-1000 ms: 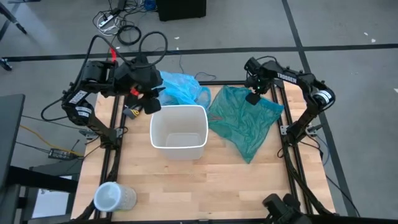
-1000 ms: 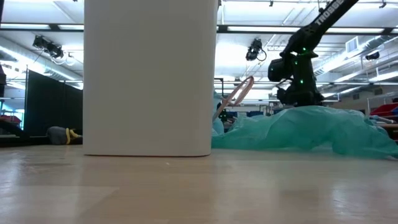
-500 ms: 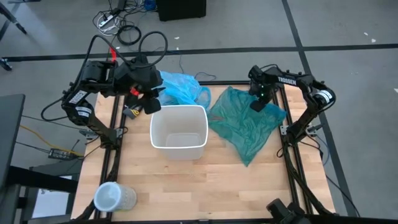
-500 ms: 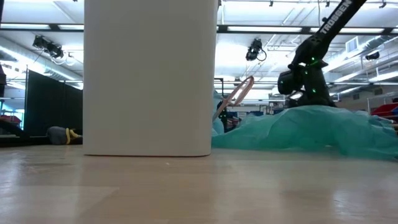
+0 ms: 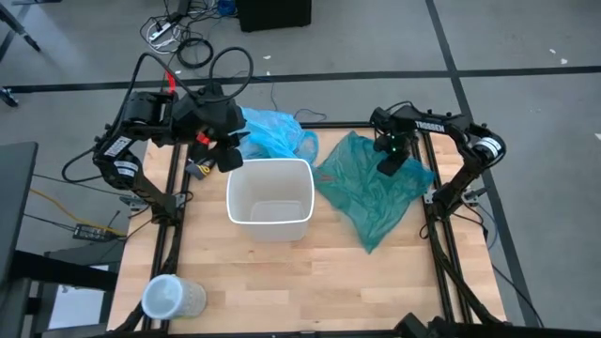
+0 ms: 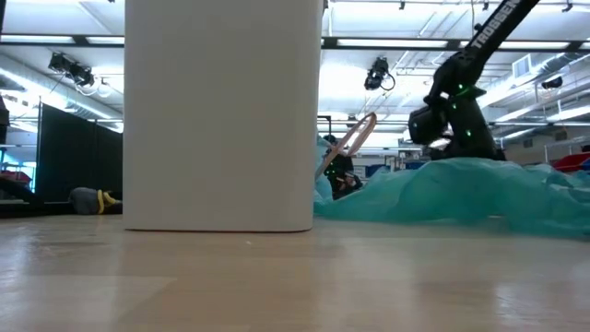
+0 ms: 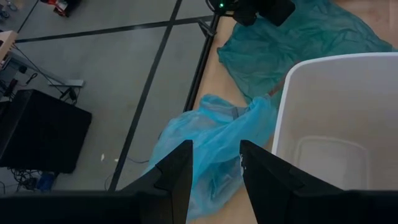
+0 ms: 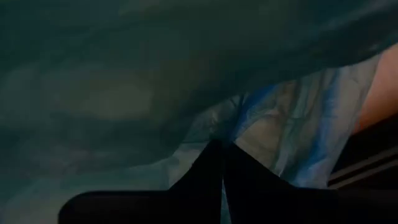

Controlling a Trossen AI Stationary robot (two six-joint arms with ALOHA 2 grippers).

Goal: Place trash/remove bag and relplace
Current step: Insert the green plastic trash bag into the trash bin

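The light blue bag (image 5: 274, 134) lies crumpled on the table's far edge, behind the white bin (image 5: 270, 200). My left gripper (image 7: 214, 168) hovers part open well above it and holds nothing; in the high view it shows at the bin's far left corner (image 5: 225, 150). To the right of the bin, a darker teal-green bag (image 5: 371, 183) lies spread on the table. My right gripper (image 5: 388, 161) has come down on this bag's far right part and is shut on it. No trash shows in any view. My right gripper pinches the teal-green bag's film (image 8: 199, 134) between its two shut fingers, in the bag's far right part (image 5: 399, 169). The fingers come from above, pointing down. One layer or several, I cannot tell. The bag still rests on the table, humped up around the gripper (image 6: 461, 171).
A clear round container (image 5: 172, 298) stands upright at the table's near left corner. The upright bin (image 6: 221, 115) stands mid-table between the arms. Bare wood (image 5: 310, 272) stretches along the near half. Cables (image 5: 202, 52) lie on the floor beyond the far edge.
My right gripper has gone down and a little toward the near edge, onto the teal-green bag. The bag, its near tip too, has slid a little toward the near edge.
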